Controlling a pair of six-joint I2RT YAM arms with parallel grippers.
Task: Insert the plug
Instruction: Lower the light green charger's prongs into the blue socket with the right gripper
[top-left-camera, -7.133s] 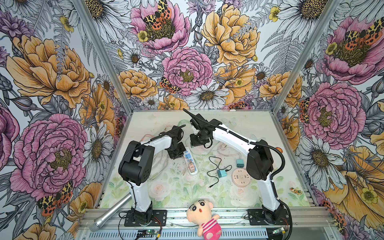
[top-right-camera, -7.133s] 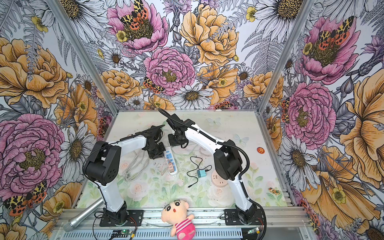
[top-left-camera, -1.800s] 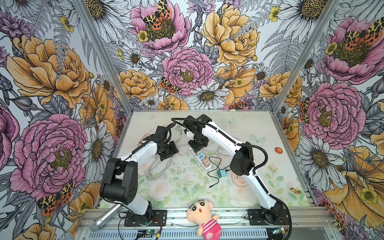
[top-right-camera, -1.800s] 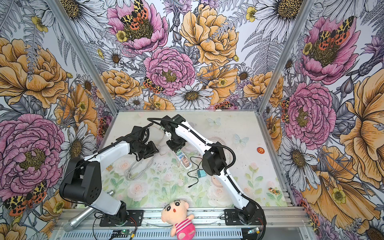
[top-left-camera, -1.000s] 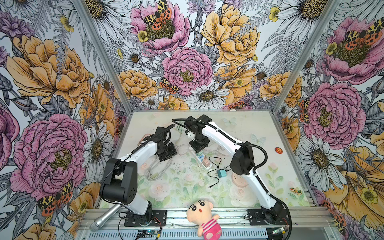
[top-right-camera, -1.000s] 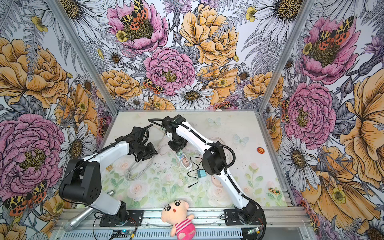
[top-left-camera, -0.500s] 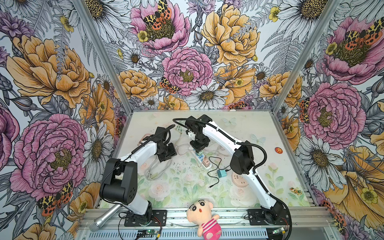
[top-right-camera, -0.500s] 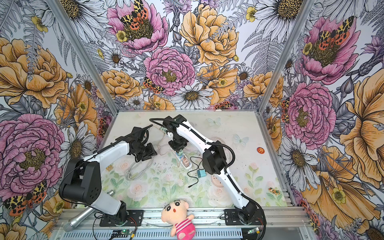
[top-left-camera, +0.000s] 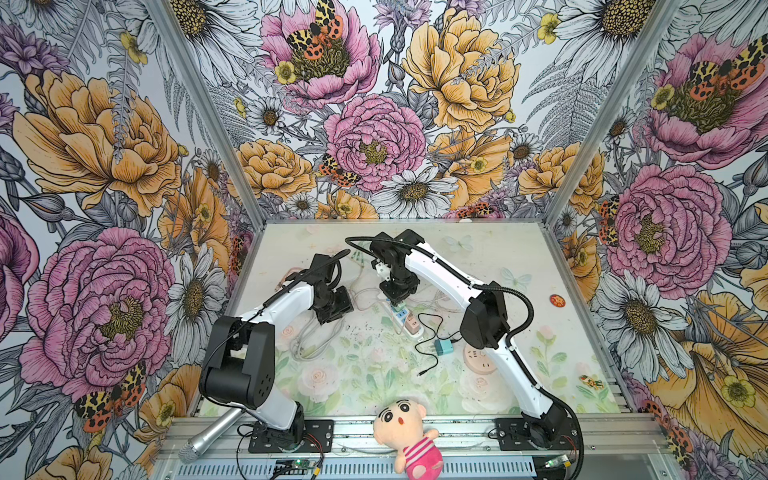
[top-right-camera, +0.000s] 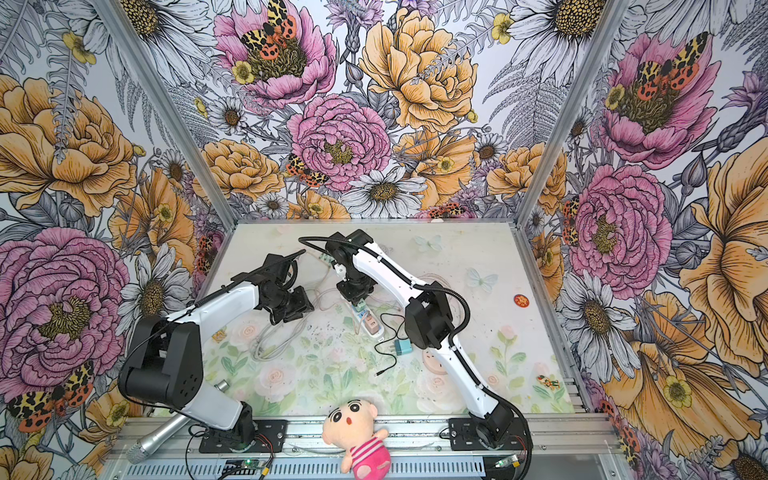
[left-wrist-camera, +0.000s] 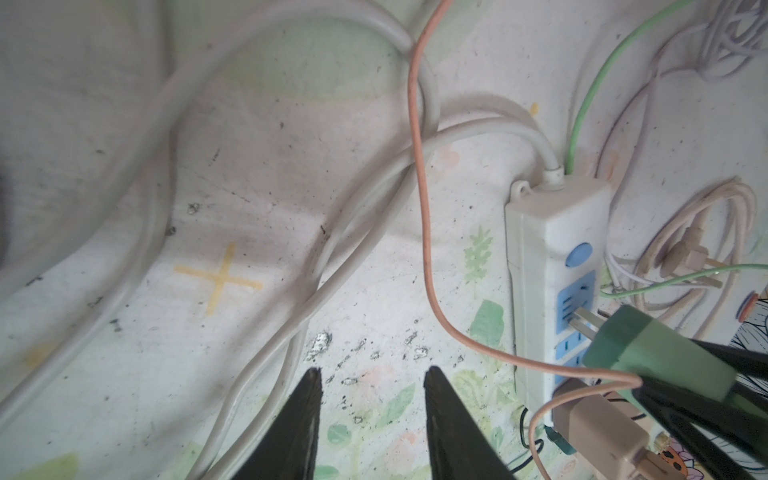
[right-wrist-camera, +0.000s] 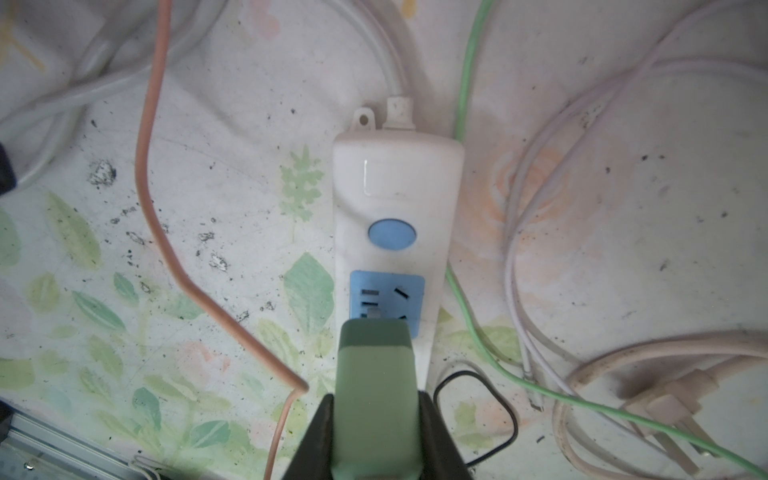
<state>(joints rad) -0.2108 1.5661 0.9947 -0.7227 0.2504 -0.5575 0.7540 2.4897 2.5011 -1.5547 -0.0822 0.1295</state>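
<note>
The pale floral-printed table (top-left-camera: 519, 257) carries a tangle of cords around its middle. A peach plush doll in a pink striped top (top-left-camera: 409, 432) sits on the rail at the near edge. A silver microphone (top-left-camera: 212, 432) lies by the near left corner.

A thick white cable (right-wrist-camera: 392, 83) loops toward the left edge from the far end of the white plastic power strip (right-wrist-camera: 395, 187), which lies near the table's middle. Just right of the strip lies a coiled beige cord with a flat plug (right-wrist-camera: 665, 399). Nearer the front are a round peach socket disc (top-left-camera: 478, 361) and a small teal charger cube (top-left-camera: 443, 347) with a thin black lead.

A peach block adapter (left-wrist-camera: 598, 428) fills the strip's near end. A thin orange wire (right-wrist-camera: 143, 124) runs along the strip's left side and crosses it between the adapter and the plug. A thin green wire (right-wrist-camera: 465, 62) passes on the right.

The right gripper (right-wrist-camera: 376, 411) pinches the green plastic plug (right-wrist-camera: 376, 374), a rounded block with a darker front band. It is tilted, with its prongs at the slots of the first blue socket face (right-wrist-camera: 386, 299), below a round blue button (right-wrist-camera: 392, 235). Much of the prongs' metal is bare.

The left gripper (left-wrist-camera: 372, 370) hangs with jaws spread and nothing between them, left of the strip over the cable loops.
</note>
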